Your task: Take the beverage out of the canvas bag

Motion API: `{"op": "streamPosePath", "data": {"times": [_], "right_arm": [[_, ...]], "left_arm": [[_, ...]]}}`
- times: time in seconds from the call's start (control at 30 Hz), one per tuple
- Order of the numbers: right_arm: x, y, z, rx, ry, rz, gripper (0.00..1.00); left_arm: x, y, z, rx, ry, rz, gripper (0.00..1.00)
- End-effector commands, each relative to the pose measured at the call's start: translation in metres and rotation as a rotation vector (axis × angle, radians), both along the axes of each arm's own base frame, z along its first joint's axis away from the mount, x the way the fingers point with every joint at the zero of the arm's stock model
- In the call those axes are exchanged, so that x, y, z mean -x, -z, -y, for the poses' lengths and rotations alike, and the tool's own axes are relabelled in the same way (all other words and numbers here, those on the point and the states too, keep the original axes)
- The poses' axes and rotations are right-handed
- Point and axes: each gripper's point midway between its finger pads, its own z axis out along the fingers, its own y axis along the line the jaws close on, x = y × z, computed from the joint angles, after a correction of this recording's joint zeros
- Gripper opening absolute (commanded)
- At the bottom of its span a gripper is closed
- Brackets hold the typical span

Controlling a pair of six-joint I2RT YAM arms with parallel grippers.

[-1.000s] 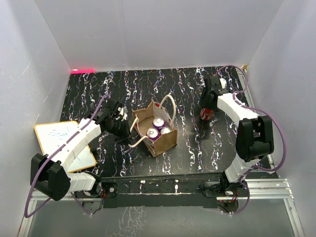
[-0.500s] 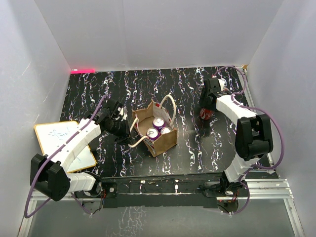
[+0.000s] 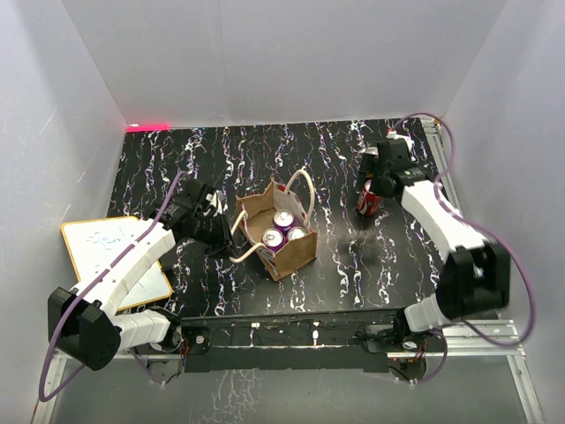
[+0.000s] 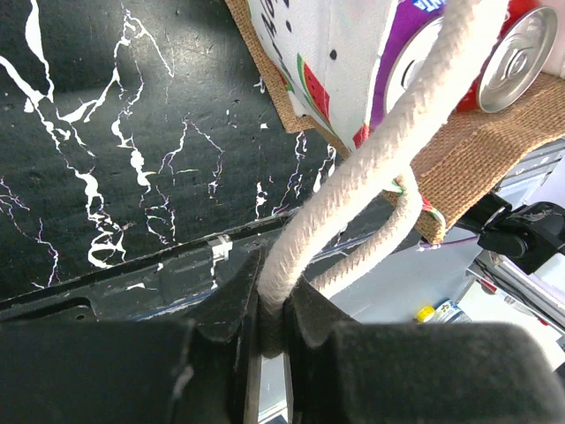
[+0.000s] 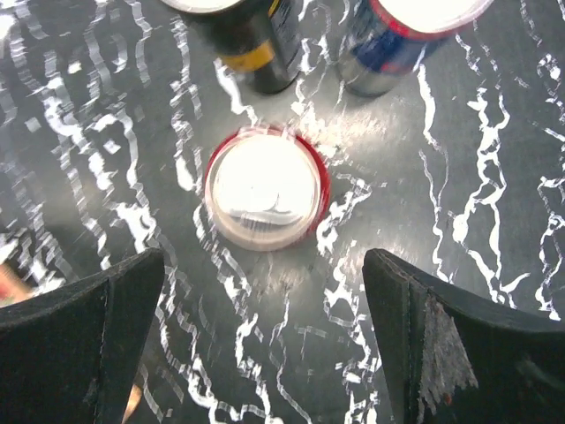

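Observation:
The tan canvas bag [image 3: 284,250] stands mid-table with purple beverage cans [image 3: 283,220] upright inside it. My left gripper [image 3: 222,231] sits just left of the bag, shut on its near cream handle [image 4: 371,168], which runs up between the pads [image 4: 221,305]. In the left wrist view the bag's woven side [image 4: 477,146] and can tops [image 4: 521,57] show. A red beverage can [image 5: 267,187] stands upright on the table at the right [image 3: 368,203]. My right gripper [image 5: 265,296] hovers over it, open, touching nothing; in the top view it [image 3: 378,173] is just behind the can.
A black-and-yellow can [image 5: 258,49] and a blue-and-red can [image 5: 397,35] stand just beyond the red one. A white board [image 3: 115,258] lies at the table's left edge. White walls enclose the black marbled table [image 3: 335,265] on three sides.
My right gripper has opened and let go of the red can, which now stands on the table; its arm has swung out to the right. The left gripper keeps hold of the handle.

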Motion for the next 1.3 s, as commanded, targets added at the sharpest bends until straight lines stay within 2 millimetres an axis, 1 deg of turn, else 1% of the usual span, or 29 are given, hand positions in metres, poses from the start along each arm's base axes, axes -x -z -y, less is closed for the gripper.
{"op": "streamPosePath", "data": {"times": [0.0,0.13,0.17,0.2,0.27,0.43,0.57,0.63,0.73,0.8,0.9,0.93,0.97,1.07,1.17,1.27], "right_arm": [[0.048,-0.02,-0.014,-0.097,-0.094,0.031,0.99],[0.107,0.002,-0.037,-0.247,-0.187,-0.029,0.99],[0.121,0.005,-0.046,-0.312,-0.2,-0.027,0.99],[0.127,0.0,-0.055,-0.356,-0.219,-0.01,0.99],[0.129,-0.023,-0.076,-0.452,-0.302,0.046,0.99],[0.127,-0.069,-0.106,-0.639,-0.351,0.087,0.99],[0.119,-0.117,-0.127,-0.702,-0.42,0.156,0.99],[0.114,-0.14,-0.143,-0.713,-0.471,0.187,0.99],[0.109,-0.167,-0.177,-0.708,-0.564,0.198,0.99],[0.108,-0.177,-0.204,-0.689,-0.624,0.187,0.99],[0.109,-0.182,-0.249,-0.638,-0.704,0.166,0.99],[0.108,-0.171,-0.261,-0.606,-0.704,0.13,0.99],[0.106,-0.164,-0.271,-0.579,-0.699,0.107,0.99],[0.1,-0.137,-0.287,-0.493,-0.655,0.029,0.99],[0.087,-0.105,-0.28,-0.376,-0.502,-0.053,0.99],[0.08,-0.085,-0.277,-0.307,-0.451,-0.109,0.99]], "left_arm": [[0.005,0.0,-0.001,0.023,-0.008,0.006,0.0],[0.007,0.0,0.0,0.038,-0.017,0.004,0.0],[0.008,0.0,0.0,0.04,-0.021,0.004,0.0],[0.009,0.0,0.0,0.042,-0.024,0.003,0.0],[0.01,0.001,0.0,0.045,-0.03,0.0,0.0],[0.012,0.002,0.003,0.071,-0.036,-0.008,0.0],[0.012,0.0,0.002,0.071,-0.045,-0.001,0.0],[0.013,0.0,0.002,0.073,-0.049,0.0,0.0],[0.013,0.002,0.002,0.074,-0.056,-0.004,0.0],[0.013,0.001,0.002,0.076,-0.062,-0.002,0.0],[0.011,-0.001,0.002,0.077,-0.066,0.003,0.0],[0.011,-0.001,0.002,0.076,-0.067,0.001,0.0],[0.01,-0.002,0.003,0.076,-0.068,0.004,0.0],[0.008,-0.003,0.003,0.077,-0.069,0.007,0.0],[0.009,-0.003,0.003,0.073,-0.07,0.005,0.0],[0.011,-0.003,0.001,0.067,-0.074,0.004,0.0]]}}
